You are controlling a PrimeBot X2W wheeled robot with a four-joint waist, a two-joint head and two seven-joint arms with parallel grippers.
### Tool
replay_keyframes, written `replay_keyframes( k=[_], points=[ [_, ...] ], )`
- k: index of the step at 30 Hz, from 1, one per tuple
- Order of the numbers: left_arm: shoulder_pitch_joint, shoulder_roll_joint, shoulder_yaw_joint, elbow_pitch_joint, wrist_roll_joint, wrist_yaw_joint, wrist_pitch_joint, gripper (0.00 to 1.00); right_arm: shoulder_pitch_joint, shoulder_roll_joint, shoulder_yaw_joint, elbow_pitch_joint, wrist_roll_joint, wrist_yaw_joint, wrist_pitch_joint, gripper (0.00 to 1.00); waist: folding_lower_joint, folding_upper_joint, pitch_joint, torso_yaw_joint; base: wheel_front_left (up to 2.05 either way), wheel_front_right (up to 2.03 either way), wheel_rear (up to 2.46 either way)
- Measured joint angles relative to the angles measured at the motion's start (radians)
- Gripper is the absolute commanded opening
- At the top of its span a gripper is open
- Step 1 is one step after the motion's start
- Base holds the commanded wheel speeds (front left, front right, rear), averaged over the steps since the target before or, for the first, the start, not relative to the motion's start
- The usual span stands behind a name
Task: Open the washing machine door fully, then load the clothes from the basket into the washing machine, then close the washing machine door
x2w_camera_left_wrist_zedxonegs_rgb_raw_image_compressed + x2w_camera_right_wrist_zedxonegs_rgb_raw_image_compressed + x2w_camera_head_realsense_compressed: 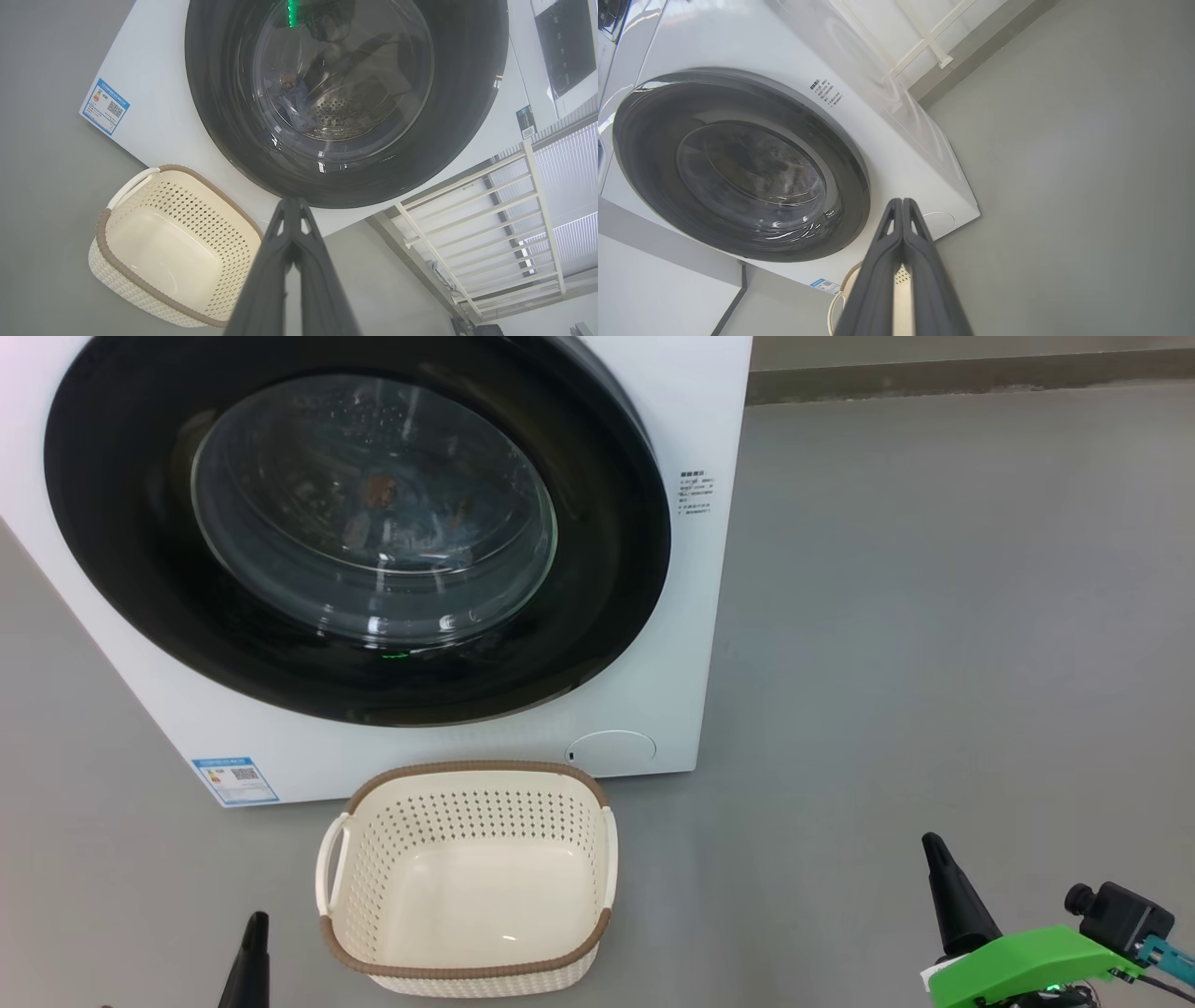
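The white washing machine [672, 616] stands ahead with its round black-ringed door [121, 579] closed against the front. Through the glass bowl I make out light blue fabric with orange-brown spots, the clothes [392, 523], lying in the drum; the clothes [292, 100] also appear in the left wrist view. The cream basket [467, 933] sits on the floor before the machine with nothing in it. My left gripper [254, 924] is shut at the basket's left, and my right gripper [932, 845] is shut well to its right; both hold nothing.
Grey floor [934, 616] spreads to the right of the machine. A wall base [971, 373] runs along the back. A white railing [490, 224] stands beside the machine in the left wrist view.
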Motion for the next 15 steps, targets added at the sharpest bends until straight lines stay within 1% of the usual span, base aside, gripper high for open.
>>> replay_keyframes(
  k=[15],
  points=[
    [-0.021, -0.028, 0.036, 0.004, -0.099, 0.000, 0.044, 0.00, -0.001, 0.000, -0.034, -0.008, 0.156, 0.000, 0.042, 0.00, 0.0000, 0.0000, 0.002, 0.003, 0.00, 0.00, 0.00]
  ],
)
